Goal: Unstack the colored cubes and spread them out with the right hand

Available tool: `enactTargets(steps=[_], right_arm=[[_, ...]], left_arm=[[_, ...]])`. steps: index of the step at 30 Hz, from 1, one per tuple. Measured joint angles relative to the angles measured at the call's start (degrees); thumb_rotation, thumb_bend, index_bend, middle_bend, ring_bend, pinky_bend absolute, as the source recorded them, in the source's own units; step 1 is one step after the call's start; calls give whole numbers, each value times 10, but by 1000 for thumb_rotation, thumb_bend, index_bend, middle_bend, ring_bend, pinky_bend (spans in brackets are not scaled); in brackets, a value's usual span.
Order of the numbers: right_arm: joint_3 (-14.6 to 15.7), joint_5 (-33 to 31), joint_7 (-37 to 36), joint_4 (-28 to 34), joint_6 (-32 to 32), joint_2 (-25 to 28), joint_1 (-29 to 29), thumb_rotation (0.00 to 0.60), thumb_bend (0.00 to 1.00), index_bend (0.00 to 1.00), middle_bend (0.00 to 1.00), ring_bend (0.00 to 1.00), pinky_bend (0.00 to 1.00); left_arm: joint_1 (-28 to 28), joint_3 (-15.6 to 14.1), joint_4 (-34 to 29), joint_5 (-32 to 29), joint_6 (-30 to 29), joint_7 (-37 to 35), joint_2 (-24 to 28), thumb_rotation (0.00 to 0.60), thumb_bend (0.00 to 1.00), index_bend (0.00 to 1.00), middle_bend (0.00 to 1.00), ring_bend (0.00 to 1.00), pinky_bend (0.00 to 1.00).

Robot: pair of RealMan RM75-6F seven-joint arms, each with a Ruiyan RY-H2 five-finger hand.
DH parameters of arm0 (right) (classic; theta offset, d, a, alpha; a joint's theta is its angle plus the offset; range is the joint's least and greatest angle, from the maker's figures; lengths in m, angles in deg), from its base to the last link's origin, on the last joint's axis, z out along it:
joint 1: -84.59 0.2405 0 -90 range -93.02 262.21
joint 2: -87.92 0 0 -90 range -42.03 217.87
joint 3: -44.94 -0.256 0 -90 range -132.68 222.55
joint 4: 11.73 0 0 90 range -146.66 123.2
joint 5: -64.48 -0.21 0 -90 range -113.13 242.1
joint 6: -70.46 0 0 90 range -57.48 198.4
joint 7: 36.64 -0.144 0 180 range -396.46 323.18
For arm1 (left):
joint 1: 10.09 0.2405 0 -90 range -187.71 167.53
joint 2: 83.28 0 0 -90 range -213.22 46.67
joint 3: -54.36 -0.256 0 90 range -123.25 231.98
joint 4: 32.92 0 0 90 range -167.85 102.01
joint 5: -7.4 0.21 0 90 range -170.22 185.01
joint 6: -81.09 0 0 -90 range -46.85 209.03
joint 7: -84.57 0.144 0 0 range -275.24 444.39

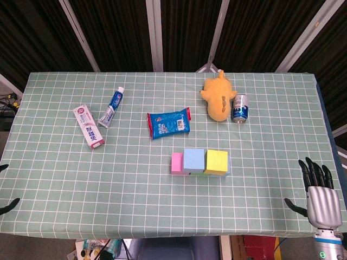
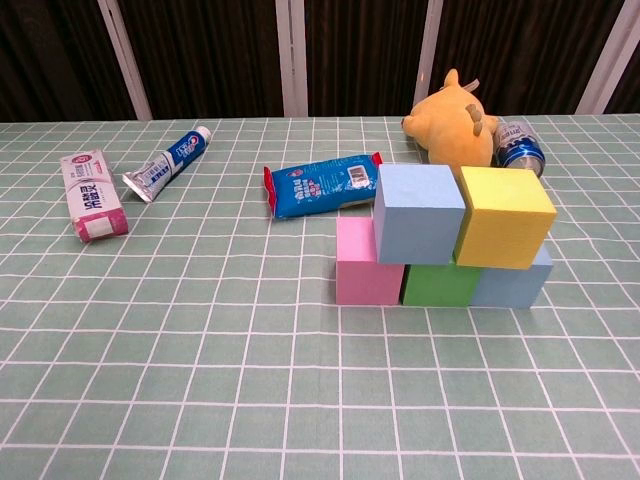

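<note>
Right metal-backed black-fingered hand [image 1: 320, 189] near table edge, fingers spread, holding nothing; reach for upper yellow foam cube [image 2: 505, 216] atop green cube [image 2: 440, 283] mid-table, lift straight, avoid nudging neighbouring light-blue cube [image 2: 418, 211].

checked table [image 1: 65, 179] under cubes [image 2: 440, 240], toothpaste [image 1: 111, 107]
</note>
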Motion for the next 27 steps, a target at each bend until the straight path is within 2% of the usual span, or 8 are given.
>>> enactTargets(steps=[15, 27], right_arm=[[-1, -1, -28, -22, 19, -2, 11, 600, 37, 0, 0, 64, 0], [22, 20, -111, -8, 67, 19, 27, 600, 37, 0, 0, 64, 0]], left_arm=[[0, 1, -1, -3, 0, 4, -1, 600, 103, 196, 0, 0, 0], [3, -3, -6, 1, -3, 6, -1, 600, 104, 196, 0, 0, 0]])
